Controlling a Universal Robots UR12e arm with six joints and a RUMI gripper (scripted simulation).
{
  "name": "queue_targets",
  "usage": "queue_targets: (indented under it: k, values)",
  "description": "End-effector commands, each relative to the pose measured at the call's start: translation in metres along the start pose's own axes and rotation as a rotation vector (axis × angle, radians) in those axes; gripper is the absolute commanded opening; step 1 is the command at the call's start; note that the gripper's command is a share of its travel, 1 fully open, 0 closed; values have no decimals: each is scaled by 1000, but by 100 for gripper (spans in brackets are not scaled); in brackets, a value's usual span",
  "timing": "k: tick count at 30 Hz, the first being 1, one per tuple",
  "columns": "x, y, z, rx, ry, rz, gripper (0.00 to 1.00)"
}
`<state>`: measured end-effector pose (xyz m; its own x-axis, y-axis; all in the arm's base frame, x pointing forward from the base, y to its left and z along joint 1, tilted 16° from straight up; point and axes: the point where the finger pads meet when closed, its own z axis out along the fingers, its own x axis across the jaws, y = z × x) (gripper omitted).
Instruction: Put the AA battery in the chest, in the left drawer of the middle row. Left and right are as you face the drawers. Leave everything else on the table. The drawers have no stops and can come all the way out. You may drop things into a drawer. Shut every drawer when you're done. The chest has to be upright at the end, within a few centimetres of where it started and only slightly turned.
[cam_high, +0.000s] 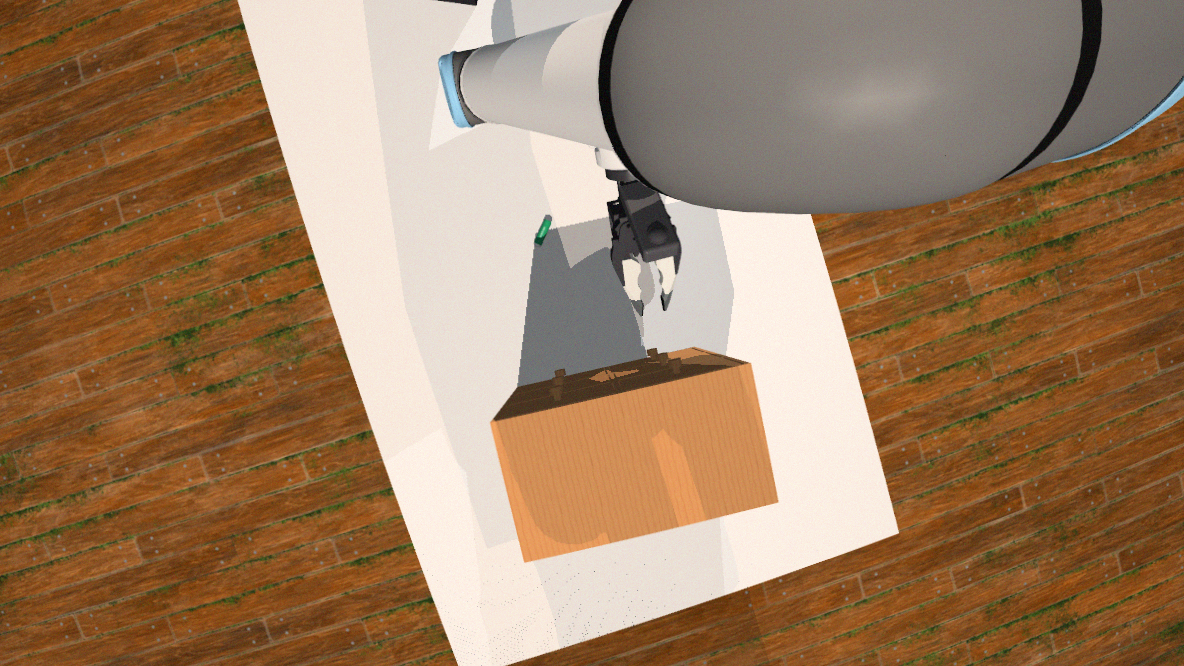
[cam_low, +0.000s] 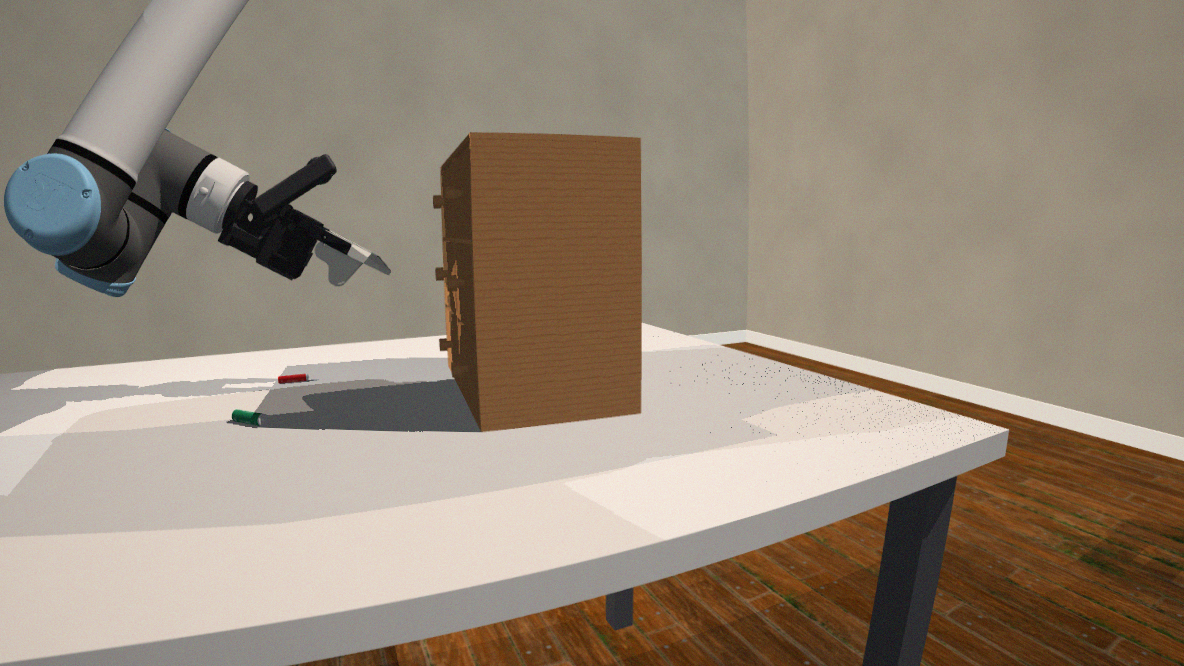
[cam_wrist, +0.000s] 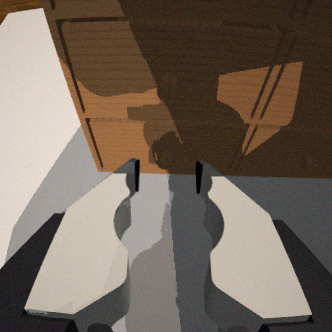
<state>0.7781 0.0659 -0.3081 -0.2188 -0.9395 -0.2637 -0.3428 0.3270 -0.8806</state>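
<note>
Nothing is done yet: the pincer (cam_high: 654, 304) (narrowed, grasping nothing) hangs at the chest's (cam_high: 637, 447) twelve o'clock, drawers shut.

A green AA battery (cam_low: 245, 416) is laid flat on the tabletop (cam_low: 496, 497); the wooden chest (cam_low: 550, 281) is stood upright, drawers shut.

A small red thing (cam_low: 291, 378) lies on the white table (cam_low: 745, 463). It looks like a little tube. The table has dark grey legs (cam_low: 906, 571). Under it is a brown wood floor (cam_high: 165, 331). Grey walls (cam_low: 952, 165) stand behind.
</note>
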Motion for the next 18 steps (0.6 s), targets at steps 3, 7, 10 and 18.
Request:
queue_targets:
  k: [3,7,10,18]
  values:
    - [0,-4,14,1,0,0,20]
    - [0,-5,18,1,0,0,20]
    - [0,-6,23,1,0,0,20]
    - [0,-8,34,1,0,0,20]
